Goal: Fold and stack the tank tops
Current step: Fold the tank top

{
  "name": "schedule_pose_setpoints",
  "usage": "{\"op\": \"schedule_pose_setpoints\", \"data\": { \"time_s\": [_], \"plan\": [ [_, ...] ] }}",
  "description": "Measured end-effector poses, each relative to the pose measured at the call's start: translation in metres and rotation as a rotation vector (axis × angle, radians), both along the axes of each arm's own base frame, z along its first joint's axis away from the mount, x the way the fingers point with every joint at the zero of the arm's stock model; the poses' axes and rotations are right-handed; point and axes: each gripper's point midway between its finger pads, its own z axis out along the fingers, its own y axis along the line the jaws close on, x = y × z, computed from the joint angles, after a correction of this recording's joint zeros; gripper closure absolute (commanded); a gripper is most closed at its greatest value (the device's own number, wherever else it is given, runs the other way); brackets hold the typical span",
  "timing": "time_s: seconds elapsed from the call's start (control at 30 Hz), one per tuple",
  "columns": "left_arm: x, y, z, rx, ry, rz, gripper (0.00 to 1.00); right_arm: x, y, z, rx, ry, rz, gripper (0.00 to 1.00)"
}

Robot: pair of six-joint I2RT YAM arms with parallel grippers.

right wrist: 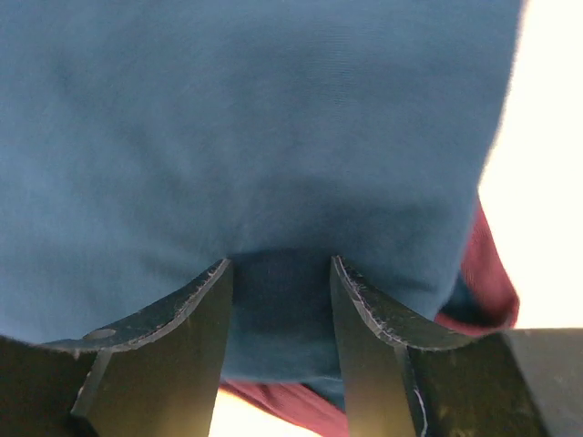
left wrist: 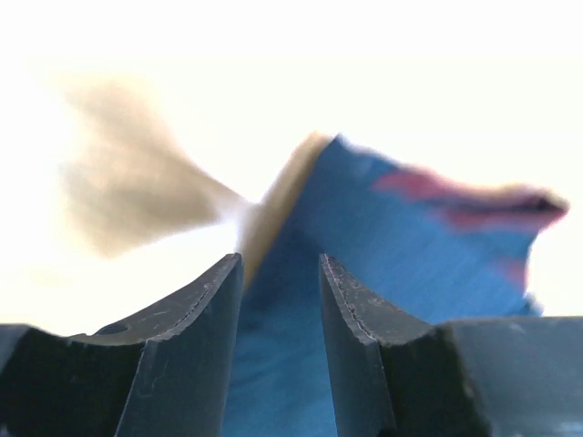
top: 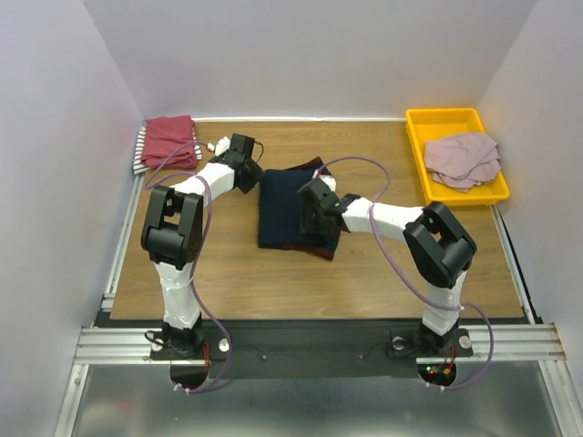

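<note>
From above, the navy jersey (top: 284,211) is lying folded at the middle of the table (top: 228,273). The left hand (top: 253,173) is sitting at its far left corner and the right hand (top: 310,211) is lying on its right part. A dark-red top (top: 170,139) is resting on a striped top (top: 139,151) in the far left corner. A pink top (top: 462,159) is lying in the yellow tray (top: 442,116).

In the blurred left wrist view, the left hand (left wrist: 281,259) is showing parted fingers with the jersey's (left wrist: 401,264) edge between them. It is not gripping.

In the right wrist view, the right hand (right wrist: 281,264) is standing with its fingers spread over the jersey (right wrist: 255,137), clamping nothing.
</note>
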Motion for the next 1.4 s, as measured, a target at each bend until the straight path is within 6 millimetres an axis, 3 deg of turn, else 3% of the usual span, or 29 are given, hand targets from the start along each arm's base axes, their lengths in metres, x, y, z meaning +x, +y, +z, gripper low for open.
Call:
{"op": "schedule_pose_setpoints", "data": {
  "time_s": [0.1, 0.27, 0.33, 0.43, 0.53, 0.57, 0.67, 0.73, 0.8, 0.9, 1.0, 1.2, 1.3, 1.33, 1.4],
  "plan": [
    [0.021, 0.005, 0.015, 0.049, -0.041, -0.037, 0.48, -0.015, 0.019, 0.002, 0.035, 0.015, 0.026, 0.46],
    [0.024, 0.005, 0.031, 0.107, -0.080, -0.119, 0.48, -0.015, 0.025, 0.020, 0.078, -0.001, 0.024, 0.43],
    [0.017, 0.004, 0.038, 0.134, -0.089, -0.158, 0.47, -0.010, 0.023, 0.037, 0.104, -0.030, 0.013, 0.43],
    [0.001, 0.000, 0.053, 0.177, -0.116, -0.210, 0.48, 0.001, 0.013, 0.082, 0.175, -0.104, -0.020, 0.44],
    [-0.032, -0.029, 0.072, 0.212, -0.160, -0.319, 0.48, 0.010, -0.014, 0.130, 0.247, -0.198, -0.080, 0.44],
    [-0.046, -0.048, 0.079, 0.216, -0.185, -0.374, 0.48, 0.009, -0.029, 0.149, 0.272, -0.242, -0.108, 0.45],
    [-0.080, -0.095, 0.082, 0.222, -0.210, -0.520, 0.46, -0.002, -0.061, 0.177, 0.305, -0.316, -0.162, 0.46],
    [-0.103, -0.124, 0.072, 0.235, -0.200, -0.614, 0.44, -0.011, -0.067, 0.179, 0.315, -0.329, -0.161, 0.46],
    [-0.120, -0.141, 0.057, 0.259, -0.174, -0.680, 0.42, -0.025, -0.073, 0.164, 0.307, -0.302, -0.154, 0.46],
    [-0.141, -0.155, 0.024, 0.315, -0.107, -0.758, 0.41, -0.044, -0.080, 0.127, 0.260, -0.222, -0.144, 0.48],
    [-0.156, -0.163, 0.004, 0.354, -0.064, -0.812, 0.41, -0.060, -0.087, 0.100, 0.227, -0.159, -0.132, 0.50],
    [-0.165, -0.178, -0.006, 0.411, -0.052, -0.866, 0.43, -0.077, -0.094, 0.086, 0.211, -0.127, -0.101, 0.53],
    [-0.162, -0.181, -0.002, 0.429, -0.068, -0.866, 0.56, -0.085, -0.093, 0.080, 0.195, -0.124, -0.071, 0.56],
    [-0.161, -0.181, -0.002, 0.434, -0.070, -0.866, 0.68, -0.088, -0.092, 0.077, 0.185, -0.119, -0.055, 0.57],
    [-0.159, -0.179, -0.002, 0.451, -0.069, -0.866, 0.79, -0.093, -0.089, 0.073, 0.169, -0.115, -0.027, 0.57]
  ]
}}
